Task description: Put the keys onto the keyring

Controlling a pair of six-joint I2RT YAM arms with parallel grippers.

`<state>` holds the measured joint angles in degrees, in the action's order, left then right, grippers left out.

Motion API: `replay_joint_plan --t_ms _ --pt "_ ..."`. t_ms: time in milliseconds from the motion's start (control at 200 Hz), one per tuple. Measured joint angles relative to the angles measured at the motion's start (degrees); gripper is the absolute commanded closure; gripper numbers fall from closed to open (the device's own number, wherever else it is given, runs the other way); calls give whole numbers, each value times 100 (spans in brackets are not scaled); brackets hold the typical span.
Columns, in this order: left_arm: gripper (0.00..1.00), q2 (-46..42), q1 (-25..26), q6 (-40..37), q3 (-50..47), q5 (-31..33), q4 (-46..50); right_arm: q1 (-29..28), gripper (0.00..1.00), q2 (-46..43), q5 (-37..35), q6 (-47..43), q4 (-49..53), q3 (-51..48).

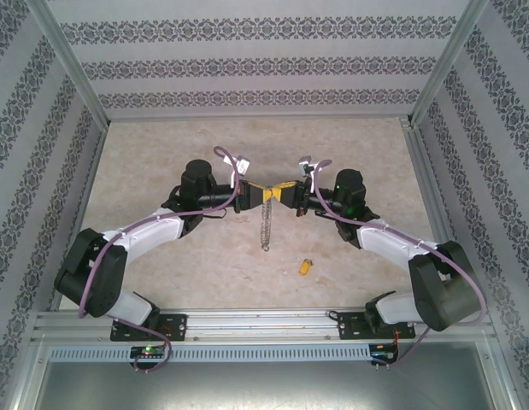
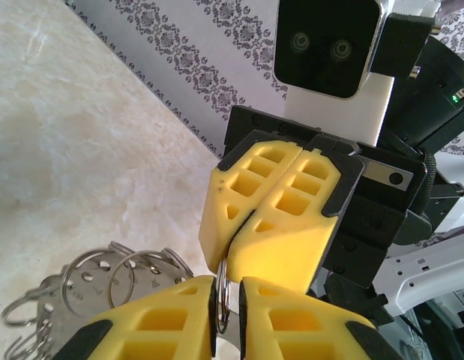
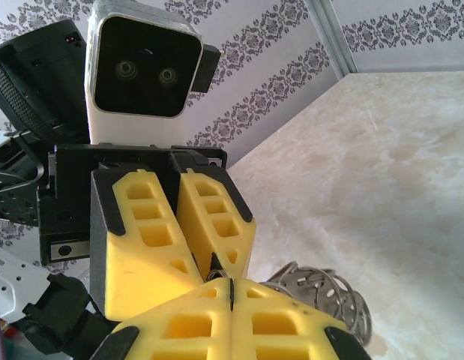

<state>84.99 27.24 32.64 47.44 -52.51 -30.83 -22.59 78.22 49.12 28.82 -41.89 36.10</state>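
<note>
Once the left gripper (image 1: 257,193) and right gripper (image 1: 285,189) are both clamping the keyring (image 2: 223,289), the right should release and fetch the key (image 1: 306,266) at 5 o'clock.

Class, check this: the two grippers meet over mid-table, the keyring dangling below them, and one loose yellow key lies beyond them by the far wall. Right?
Not quite. The key lies on the near side of the left gripper and right gripper, towards the right arm's base, not by the far wall; the top external view shows it. The rest stands: they meet mid-table, the keyring dangling below.
</note>
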Motion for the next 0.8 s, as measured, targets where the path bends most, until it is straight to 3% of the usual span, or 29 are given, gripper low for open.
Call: replay_joint_plan --t_ms 365,490,615,749,799 --pt "100 0 0 39 -35 22 -81 35 100 9 24 39 -87 -39" --pt "100 0 0 42 -44 22 -98 35 100 9 24 63 -107 -44" --pt "100 0 0 -48 -44 22 -46 66 77 9 22 125 -127 -83" --pt "100 -13 0 -466 -20 28 382 306 62 -28 -83 267 -120 -192" --pt "100 -33 0 -691 11 46 621 378 60 -79 -129 295 -114 -258"
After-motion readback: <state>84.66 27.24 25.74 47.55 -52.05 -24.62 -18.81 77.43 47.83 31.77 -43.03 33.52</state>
